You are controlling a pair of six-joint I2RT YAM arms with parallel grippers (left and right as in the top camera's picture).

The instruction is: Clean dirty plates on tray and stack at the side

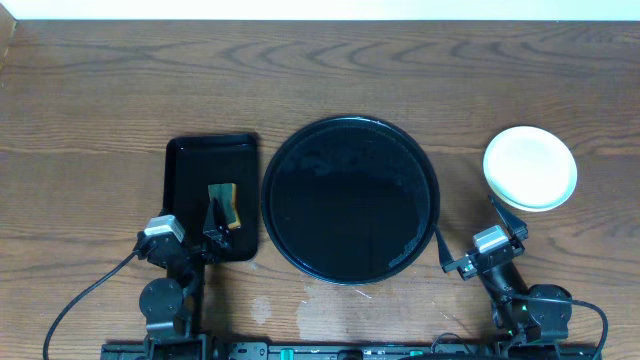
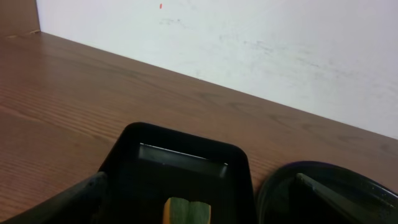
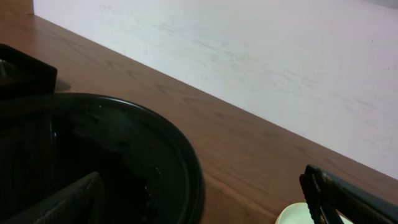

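The large round black tray (image 1: 350, 200) lies mid-table with no plates on it. The plates (image 1: 530, 167) sit as one pale stack on the wood to its right, and an edge of the stack shows in the right wrist view (image 3: 295, 214). My right gripper (image 1: 470, 233) is open near the table's front, between the tray's right rim and the stack, holding nothing (image 3: 205, 208). My left gripper (image 1: 207, 232) is open over the near end of a small rectangular black tray (image 1: 210, 160), with a green and yellow sponge (image 2: 186, 211) lying below its fingers, not gripped.
The sponge (image 1: 225, 203) lies in the rectangular tray, which sits just left of the round tray (image 2: 280, 193). A white wall (image 2: 249, 37) borders the table's far edge. Bare wood stretches behind both trays.
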